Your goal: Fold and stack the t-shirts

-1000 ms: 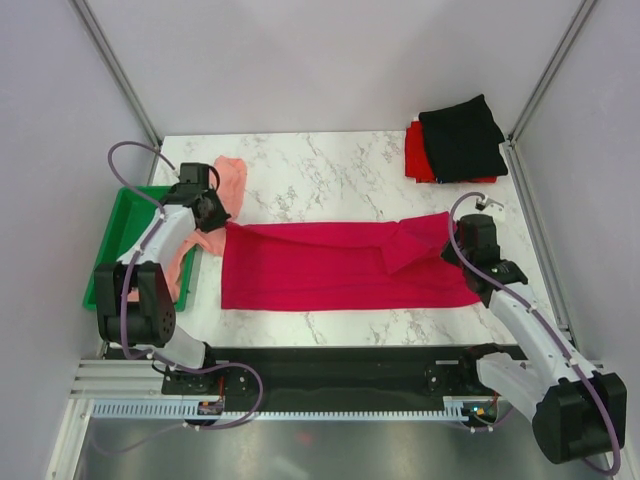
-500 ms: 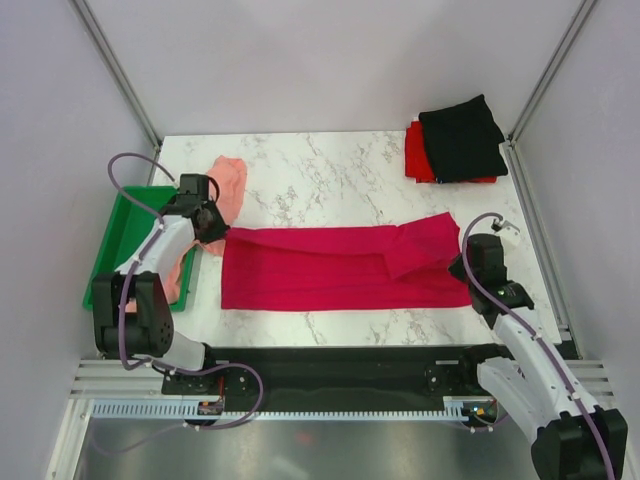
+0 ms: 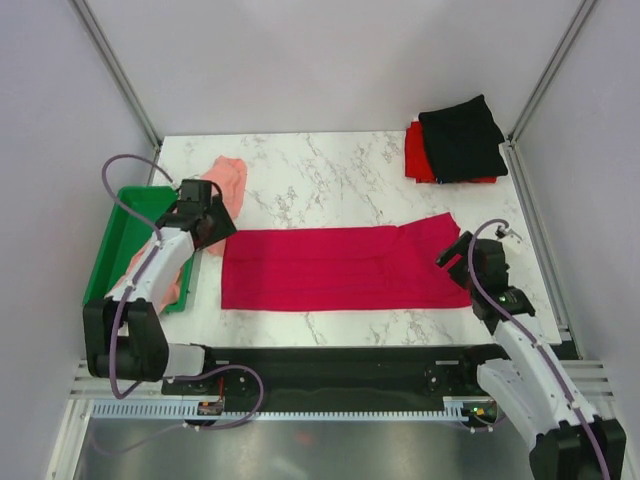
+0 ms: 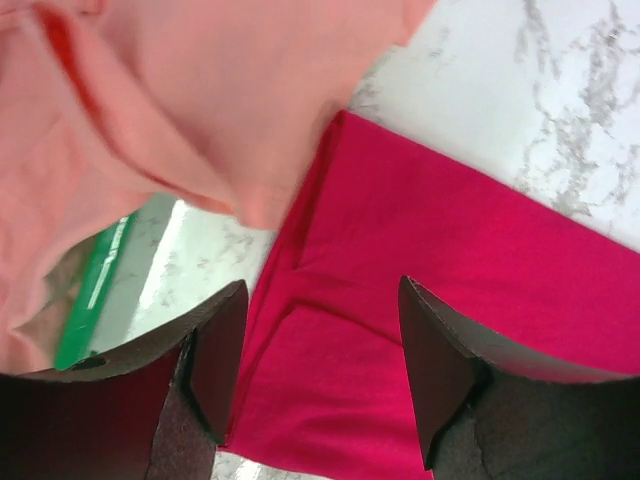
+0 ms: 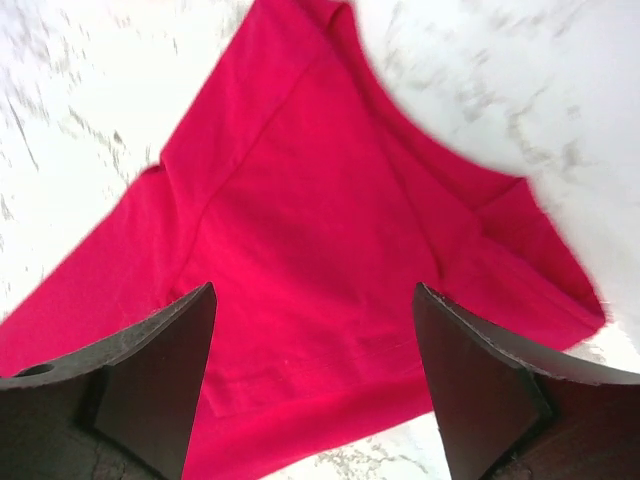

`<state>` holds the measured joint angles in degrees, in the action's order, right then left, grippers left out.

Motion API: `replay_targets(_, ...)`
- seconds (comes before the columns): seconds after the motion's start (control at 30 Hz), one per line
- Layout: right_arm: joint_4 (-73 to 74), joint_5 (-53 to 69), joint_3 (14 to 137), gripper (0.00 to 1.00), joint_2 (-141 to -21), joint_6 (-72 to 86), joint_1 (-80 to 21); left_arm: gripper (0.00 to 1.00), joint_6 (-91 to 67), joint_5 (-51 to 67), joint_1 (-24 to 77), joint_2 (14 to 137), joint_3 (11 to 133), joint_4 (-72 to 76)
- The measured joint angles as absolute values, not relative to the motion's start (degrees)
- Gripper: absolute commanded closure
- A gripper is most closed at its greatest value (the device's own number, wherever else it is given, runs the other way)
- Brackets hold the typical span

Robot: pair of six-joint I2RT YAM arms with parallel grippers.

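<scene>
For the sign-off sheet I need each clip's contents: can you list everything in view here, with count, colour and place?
crimson t-shirt: 1, crimson, spread flat as a long strip across the middle of the table
salmon-pink t-shirt: 1, salmon-pink, crumpled, trailing from the tray onto the table's left side
black t-shirt: 1, black, folded, on top of the red one in the far right corner
bright red t-shirt: 1, bright red, folded, under the black one
tray: 1, green, at the table's left edge
table: 1, white marble pattern
left fingers: 2, dark, open, over the crimson shirt's left end
right fingers: 2, dark, open, over its right end
</scene>
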<state>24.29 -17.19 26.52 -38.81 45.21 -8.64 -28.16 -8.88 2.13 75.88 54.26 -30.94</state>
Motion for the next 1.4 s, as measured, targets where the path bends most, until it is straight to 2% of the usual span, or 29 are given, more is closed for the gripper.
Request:
replay_targets(0.23,17.6,-7.9,30.5,0.14,-64.3,46.3,-10.8,0.38,-27.5,-6.5,15.0,89.9,63.8,-29.7)
replay_targets(0.3,17.0,-6.2,32.4,0.13,-71.3,46.3,-11.7,0.44,-27.5,-4.7,18.0,96.0,66.0,-29.6)
replay_targets(0.43,15.2,-4.8,38.7,0.13,-80.3,46.1,-11.9,0.44,-27.6,-2.9,21.8,107.1,69.8,-31.9)
replay_targets(0.6,14.4,-2.3,49.2,0.14,-91.8,44.0,-11.8,0.46,-29.2,-1.4,22.4,106.1,68.5,-31.2)
replay_targets(0.83,12.8,5.5,69.7,0.15,-109.8,40.7,-13.5,0.45,-36.6,2.5,23.3,91.7,51.4,-30.2)
replay_targets(0.97,14.1,9.5,84.8,0.15,-120.9,40.2,-17.4,0.44,-41.3,5.4,26.0,84.0,43.6,-31.6)
replay_targets(1.13,16.6,12.8,106.7,0.15,-135.4,40.7,-21.5,0.44,-46.6,8.9,29.6,80.1,39.4,-31.3)
replay_targets(1.4,19.3,16.1,139.5,0.16,-156.0,45.1,-20.9,0.44,-51.5,14.7,32.3,83.7,40.4,-26.9)
